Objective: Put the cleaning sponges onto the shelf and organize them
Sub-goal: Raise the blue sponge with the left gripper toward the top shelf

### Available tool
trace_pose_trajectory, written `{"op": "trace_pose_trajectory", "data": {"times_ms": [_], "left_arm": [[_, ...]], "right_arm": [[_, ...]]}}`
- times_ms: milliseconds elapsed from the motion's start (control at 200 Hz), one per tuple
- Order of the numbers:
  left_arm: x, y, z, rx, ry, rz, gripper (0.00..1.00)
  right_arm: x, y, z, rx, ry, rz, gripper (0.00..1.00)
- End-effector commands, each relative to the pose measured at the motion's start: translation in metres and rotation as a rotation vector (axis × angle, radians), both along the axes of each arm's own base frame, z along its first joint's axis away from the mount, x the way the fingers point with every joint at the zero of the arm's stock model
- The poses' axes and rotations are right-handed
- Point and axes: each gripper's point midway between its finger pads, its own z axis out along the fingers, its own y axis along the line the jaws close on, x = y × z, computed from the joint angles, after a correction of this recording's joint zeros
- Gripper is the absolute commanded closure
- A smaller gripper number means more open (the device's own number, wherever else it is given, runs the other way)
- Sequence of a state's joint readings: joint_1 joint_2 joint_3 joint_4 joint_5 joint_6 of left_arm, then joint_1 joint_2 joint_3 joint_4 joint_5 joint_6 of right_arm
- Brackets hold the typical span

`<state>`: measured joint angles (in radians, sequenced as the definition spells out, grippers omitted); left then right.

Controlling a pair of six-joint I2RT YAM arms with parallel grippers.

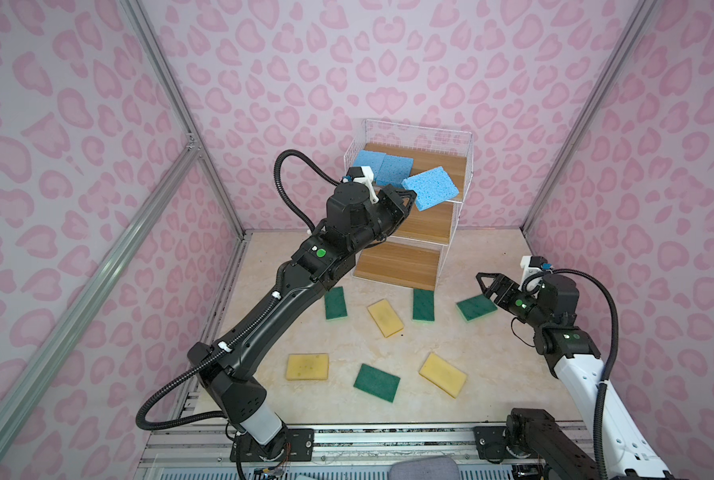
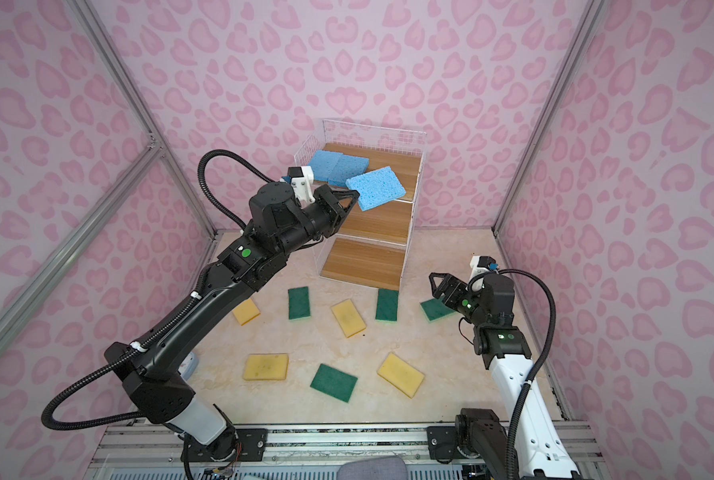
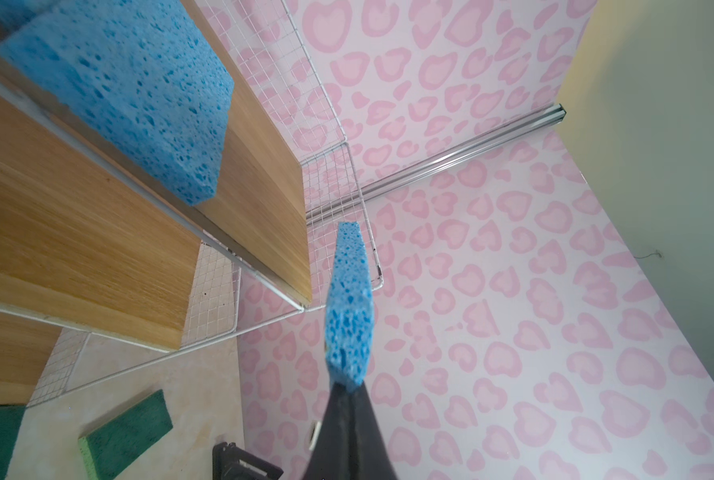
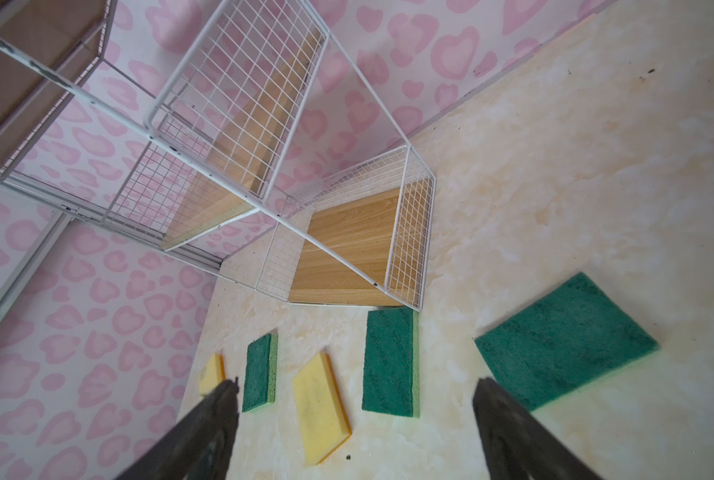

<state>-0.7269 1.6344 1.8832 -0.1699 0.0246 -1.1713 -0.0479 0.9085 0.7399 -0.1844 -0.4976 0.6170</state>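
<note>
Left gripper (image 1: 409, 196): pinching one corner of a light blue sponge (image 1: 430, 188); the rest sticks out past the fingertips, tilted.
Held sponge, place: raised in front of the shelf's (image 1: 442, 166) top board, toward its right end. Whether it touches the wire frame I cannot tell.
Shelf: at the counter's (image 1: 492, 374) far edge, three wooden boards stepped down toward the front.
Top board: two blue sponges (image 1: 367, 160) (image 1: 394, 168) lying side by side at its left end, just beside the held one.
Right gripper (image 1: 482, 286): spread wide, nothing between the fingers, raised well above the counter near its right edge.
Nearest sponge: a green one (image 4: 563, 340) flat on the counter, well below the fingers.
Counter, loose: three more green sponges (image 1: 335, 302) (image 1: 423, 304) (image 1: 376, 382) and four yellow sponges (image 2: 246, 311) (image 2: 348, 318) (image 2: 265, 366) (image 2: 401, 375), scattered in front of the shelf.
</note>
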Motion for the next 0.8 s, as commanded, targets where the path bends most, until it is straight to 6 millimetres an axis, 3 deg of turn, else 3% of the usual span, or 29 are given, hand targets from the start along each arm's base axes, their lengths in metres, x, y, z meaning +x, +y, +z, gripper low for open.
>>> {"op": "trace_pose_trajectory", "data": {"times_ms": [0,115,425,795], "left_arm": [[0.013,0.008,0.002,-0.028,0.011,0.098,0.96],[0.022,0.005,0.003,-0.068,0.022,0.129,0.96],[0.028,-0.029,0.013,-0.149,0.022,0.186,0.96],[0.047,-0.040,0.007,-0.247,0.038,0.304,0.97]], "right_arm": [[0.004,-0.001,0.000,-0.007,-0.017,-0.002,0.11],[0.006,0.000,-0.001,0.002,-0.016,0.000,0.11],[0.005,0.000,-0.007,0.002,-0.017,0.003,0.11],[0.004,0.005,-0.014,0.025,-0.015,0.031,0.11]]}}
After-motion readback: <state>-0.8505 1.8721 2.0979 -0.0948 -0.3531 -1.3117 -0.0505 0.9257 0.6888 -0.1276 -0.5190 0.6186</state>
